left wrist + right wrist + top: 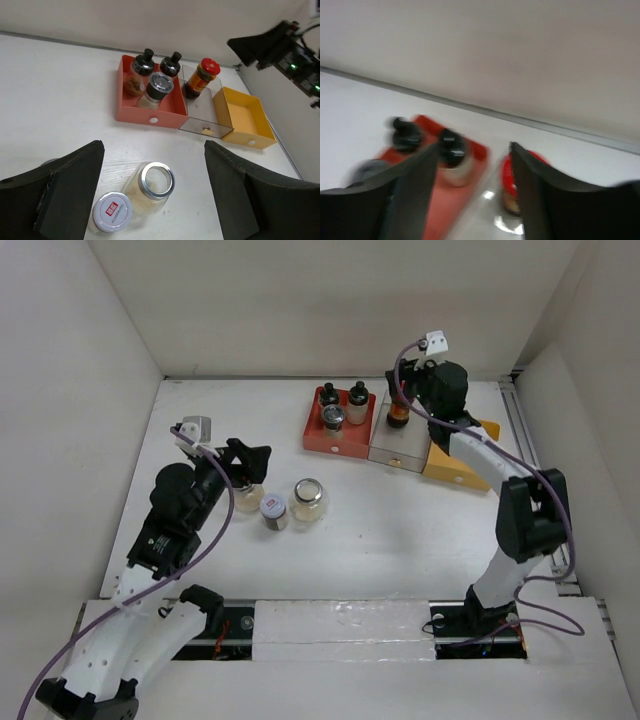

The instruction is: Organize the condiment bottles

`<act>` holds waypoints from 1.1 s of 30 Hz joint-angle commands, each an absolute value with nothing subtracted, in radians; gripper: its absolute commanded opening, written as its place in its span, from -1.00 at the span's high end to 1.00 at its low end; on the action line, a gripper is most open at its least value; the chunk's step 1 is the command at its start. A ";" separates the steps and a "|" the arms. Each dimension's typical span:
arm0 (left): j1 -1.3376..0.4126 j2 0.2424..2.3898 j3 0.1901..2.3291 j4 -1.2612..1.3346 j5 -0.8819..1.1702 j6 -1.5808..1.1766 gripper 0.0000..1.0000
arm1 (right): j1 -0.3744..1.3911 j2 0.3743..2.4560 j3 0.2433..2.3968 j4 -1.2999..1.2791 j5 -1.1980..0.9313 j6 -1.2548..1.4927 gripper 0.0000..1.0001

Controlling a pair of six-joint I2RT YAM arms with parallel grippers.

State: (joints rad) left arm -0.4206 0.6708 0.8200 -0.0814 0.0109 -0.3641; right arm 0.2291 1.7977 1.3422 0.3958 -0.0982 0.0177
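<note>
Nearest the arm bases, the left gripper (153,147) hangs high over the table (400,530) with its jaws spread wide and nothing between them. A pale-filled jar (248,497) sits below it, mostly hidden under the fingers in the top view. Just beyond are two more loose bottles side by side: a white-capped bottle (112,212) with dark contents, and a silver-lidded jar (156,181) of pale stuff.

Farther back three trays stand in a row, touching. The red tray (150,119) holds three bottles: two black-capped bottles (144,62) at the back and a silver-capped one (159,86) in front. The clear tray (205,129) next to it holds a single red-capped bottle (202,75) of dark sauce, upright at its far end. Then comes the yellow tray (250,142).

Farthest of all, the right gripper (474,147) hovers above the red-capped bottle – jaws apart, closed on nothing (its wrist view is blurred).
</note>
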 commanded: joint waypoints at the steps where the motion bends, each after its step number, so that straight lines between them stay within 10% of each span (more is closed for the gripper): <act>1: -0.419 0.621 0.864 -0.066 -0.084 -0.370 -0.54 | 0.369 1.660 1.229 0.451 -0.182 0.035 -0.13; 4: -0.419 0.585 0.845 -0.066 -0.133 -0.379 -0.48 | 0.538 1.603 1.149 0.451 -0.201 0.058 0.63; 10: -0.419 0.543 0.836 -0.057 -0.161 -0.379 -0.17 | 0.793 1.557 1.115 0.258 -0.113 -0.024 0.81; 15: -0.419 0.543 0.836 -0.057 -0.129 -0.379 -0.04 | 0.844 1.499 1.000 0.199 -0.044 -0.012 -1.00; 33: -0.419 0.571 0.836 -0.057 -0.106 -0.379 -0.19 | 0.876 1.686 1.117 0.130 -0.131 0.012 -1.00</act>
State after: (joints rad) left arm -0.4206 0.5674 0.8200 -0.0944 -0.1181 -0.3767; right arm 0.8593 1.6825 1.0672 0.1043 -0.1097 0.0078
